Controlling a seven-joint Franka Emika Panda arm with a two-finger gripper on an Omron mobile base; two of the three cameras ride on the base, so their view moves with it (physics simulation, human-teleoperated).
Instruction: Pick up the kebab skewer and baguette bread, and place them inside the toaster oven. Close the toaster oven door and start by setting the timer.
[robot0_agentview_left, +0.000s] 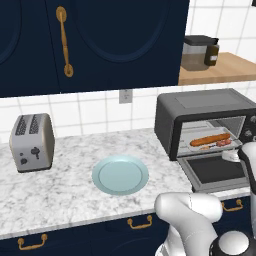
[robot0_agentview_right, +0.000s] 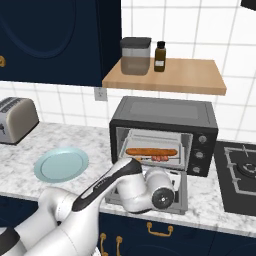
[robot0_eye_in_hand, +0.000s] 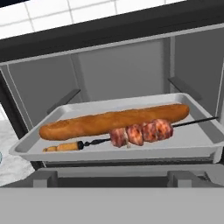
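Grey tray (robot0_eye_in_hand: 192, 144) inside the toaster oven (robot0_agentview_right: 165, 112) holds the baguette bread (robot0_eye_in_hand: 113, 121), with the kebab skewer (robot0_eye_in_hand: 140, 132) touching it at 6 o'clock. Toaster oven door (robot0_agentview_left: 216, 170) lies dropped open. Gripper jaws spread wide, holding nothing.

Light across my three views is even and bright, rendered flat with no glare and only faint soft shading on the marble counter (robot0_agentview_left: 70, 165). Edges stay sharp everywhere, with no blur or bending toward the frame corners. In my hand view the toaster oven (robot0_eye_in_hand: 122, 65) interior is evenly grey, lighter at upper centre.
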